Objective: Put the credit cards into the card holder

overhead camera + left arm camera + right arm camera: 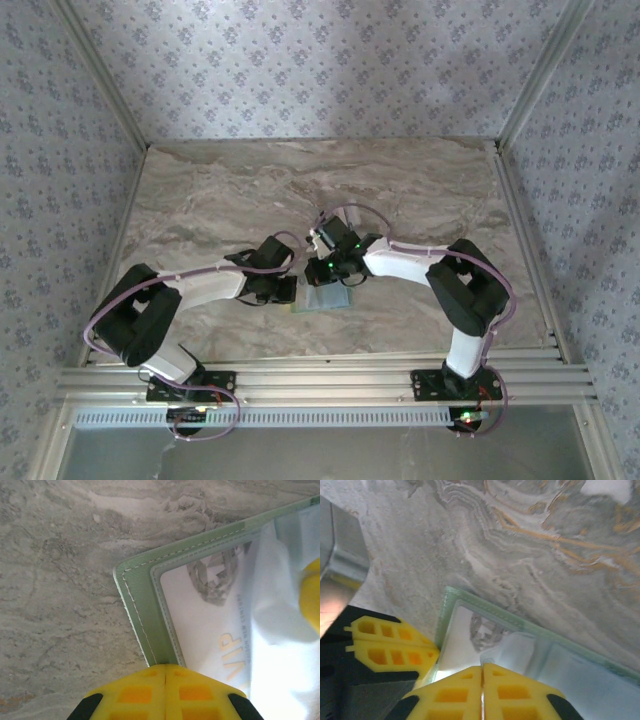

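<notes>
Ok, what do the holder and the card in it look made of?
The holder looks like matte pale-green leather or faux leather, going by its stitched edge. The card looks like glossy white plastic: it glares and bears gold VIP lettering.

Soft, even light; glare bleaches part of the card holder (142, 615), near jaws blurred.

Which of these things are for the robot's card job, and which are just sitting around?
For the job:
- green card holder
- white VIP card, in the holder
- left arm's fingers, shut at the holder's edge
- right arm's fingers, opening over the holder

Just around:
- marble table
- flowery walls
- metal rail
</notes>
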Action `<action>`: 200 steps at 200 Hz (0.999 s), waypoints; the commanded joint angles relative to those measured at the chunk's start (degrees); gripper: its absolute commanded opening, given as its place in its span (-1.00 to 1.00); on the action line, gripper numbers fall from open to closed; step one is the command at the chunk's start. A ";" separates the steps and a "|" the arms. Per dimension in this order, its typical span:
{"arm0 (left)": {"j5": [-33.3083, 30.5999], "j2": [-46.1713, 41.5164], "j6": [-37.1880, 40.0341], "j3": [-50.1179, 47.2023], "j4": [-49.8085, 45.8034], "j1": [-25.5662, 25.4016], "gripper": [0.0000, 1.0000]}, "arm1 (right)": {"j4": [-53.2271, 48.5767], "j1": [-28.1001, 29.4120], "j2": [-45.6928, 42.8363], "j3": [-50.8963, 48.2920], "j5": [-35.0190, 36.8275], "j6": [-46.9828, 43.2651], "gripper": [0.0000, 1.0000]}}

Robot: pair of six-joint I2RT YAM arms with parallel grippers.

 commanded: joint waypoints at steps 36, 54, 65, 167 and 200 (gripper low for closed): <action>4.62 3.79 -0.01 -3.35 4.56 1.31 -0.88 | 9.71 -0.32 2.88 -2.64 -11.06 6.61 -0.46; 5.39 2.78 -0.27 -4.13 5.14 2.09 -0.87 | 10.37 -0.33 2.72 -2.28 -12.27 6.77 -0.31; 6.50 2.31 -0.52 -4.72 5.95 2.58 -0.86 | 10.57 -0.33 2.54 -2.01 -12.80 6.86 -0.19; 8.09 -0.25 -0.94 -6.27 6.74 4.24 -0.85 | 0.95 -3.25 -4.87 -2.34 -6.32 1.70 0.21; 8.64 -0.68 -0.98 -6.45 7.18 4.28 -0.85 | -4.41 -6.95 -9.59 -2.35 -0.41 -1.18 -0.08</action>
